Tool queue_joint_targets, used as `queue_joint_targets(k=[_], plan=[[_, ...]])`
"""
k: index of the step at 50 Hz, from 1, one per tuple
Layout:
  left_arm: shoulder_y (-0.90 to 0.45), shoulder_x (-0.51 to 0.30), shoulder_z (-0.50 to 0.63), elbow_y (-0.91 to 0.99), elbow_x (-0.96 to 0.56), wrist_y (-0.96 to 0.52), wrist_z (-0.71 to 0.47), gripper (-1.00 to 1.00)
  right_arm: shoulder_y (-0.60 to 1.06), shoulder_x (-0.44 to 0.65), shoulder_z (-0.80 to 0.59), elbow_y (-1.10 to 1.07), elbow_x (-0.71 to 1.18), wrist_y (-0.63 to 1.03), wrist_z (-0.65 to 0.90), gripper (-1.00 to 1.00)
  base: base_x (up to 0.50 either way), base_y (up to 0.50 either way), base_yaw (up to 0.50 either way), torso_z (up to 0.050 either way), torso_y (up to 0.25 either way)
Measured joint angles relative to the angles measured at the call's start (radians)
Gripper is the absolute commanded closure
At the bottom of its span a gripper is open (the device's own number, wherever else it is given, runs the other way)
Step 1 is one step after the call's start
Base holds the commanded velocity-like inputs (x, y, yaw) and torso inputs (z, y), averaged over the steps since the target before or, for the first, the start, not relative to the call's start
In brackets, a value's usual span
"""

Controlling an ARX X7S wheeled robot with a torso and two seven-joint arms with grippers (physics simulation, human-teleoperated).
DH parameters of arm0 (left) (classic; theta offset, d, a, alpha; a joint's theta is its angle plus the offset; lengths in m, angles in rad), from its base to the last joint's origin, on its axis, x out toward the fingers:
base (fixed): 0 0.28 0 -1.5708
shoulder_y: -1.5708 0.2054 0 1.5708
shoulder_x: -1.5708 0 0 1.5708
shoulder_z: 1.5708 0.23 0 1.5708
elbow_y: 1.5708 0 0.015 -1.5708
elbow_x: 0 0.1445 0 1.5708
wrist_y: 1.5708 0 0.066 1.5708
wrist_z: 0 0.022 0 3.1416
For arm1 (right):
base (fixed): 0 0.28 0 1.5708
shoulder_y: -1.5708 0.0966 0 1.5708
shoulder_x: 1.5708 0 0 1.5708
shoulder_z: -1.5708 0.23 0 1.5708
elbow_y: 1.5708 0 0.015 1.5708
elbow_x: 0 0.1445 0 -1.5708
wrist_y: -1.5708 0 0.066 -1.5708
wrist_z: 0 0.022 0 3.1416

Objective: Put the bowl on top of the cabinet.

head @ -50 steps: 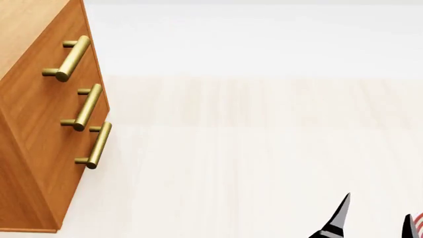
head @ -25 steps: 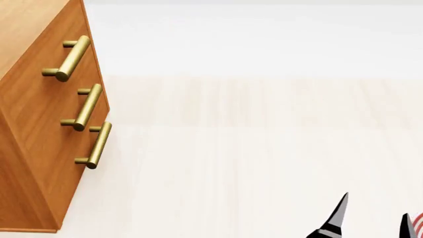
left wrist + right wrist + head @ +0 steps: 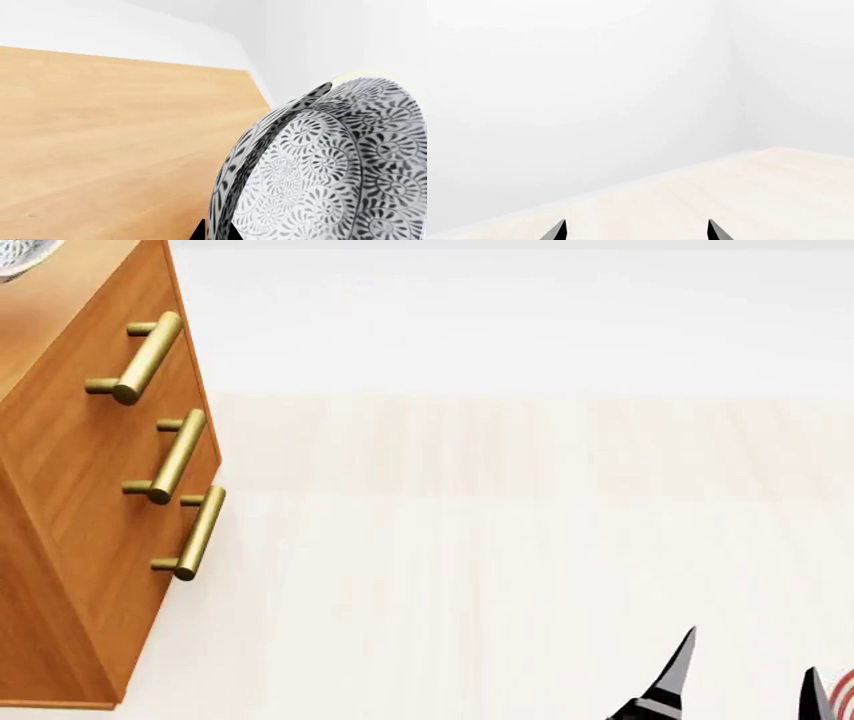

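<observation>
Grey-black lace bowl [image 3: 327, 170] sits gripped in the left gripper above the cabinet [image 3: 80, 490] top; right gripper [image 3: 741, 670] jaws spread wide, empty.

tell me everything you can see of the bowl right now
The bowl is deep, round and white, covered in dense grey-black floral swirls, looking like glazed ceramic. The left wrist view shows it tilted on edge, close to the camera, over the cabinet top. The head view catches only a sliver above that top. Whether it touches the wood is unclear.
</observation>
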Motion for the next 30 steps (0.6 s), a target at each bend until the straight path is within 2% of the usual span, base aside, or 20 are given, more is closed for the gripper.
queue_joint_targets(k=[30], plan=[[-0.042, 0.001, 0.008, -0.211, 0.046, 0.121, 0.084, 1.0, 0.011, -0.01, 0.002, 0.021, -0.003, 0.006, -0.008, -1.0, 0.0, 0.0, 0.0, 0.0, 0.0]])
